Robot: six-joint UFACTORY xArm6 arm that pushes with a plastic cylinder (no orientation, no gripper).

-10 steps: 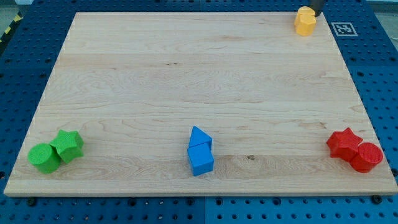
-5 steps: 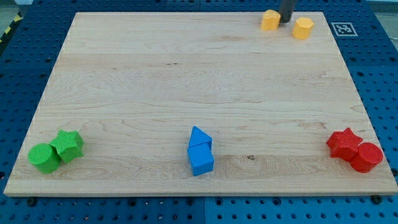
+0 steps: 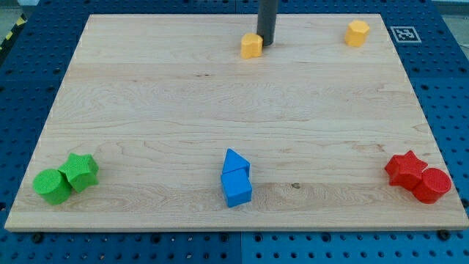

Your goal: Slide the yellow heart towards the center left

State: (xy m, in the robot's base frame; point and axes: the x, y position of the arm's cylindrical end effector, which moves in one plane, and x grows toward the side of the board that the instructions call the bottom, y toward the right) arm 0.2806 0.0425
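The yellow heart (image 3: 251, 45) lies on the wooden board (image 3: 183, 103) near the view's top, a little right of the middle. My tip (image 3: 267, 42) stands right against its right side, touching it. A second yellow block (image 3: 357, 33), roughly hexagonal, sits at the view's top right, apart from the tip.
A green cylinder (image 3: 52, 185) and a green star (image 3: 80, 171) touch at the bottom left. A blue triangle (image 3: 235, 161) lies right behind a blue cube (image 3: 237, 188), touching it, at the bottom middle. A red star (image 3: 405, 168) and a red cylinder (image 3: 432, 185) touch at the bottom right.
My tip has moved left and slightly down along the top of the board, pushing the yellow heart away from the other yellow block. The other blocks have not moved.
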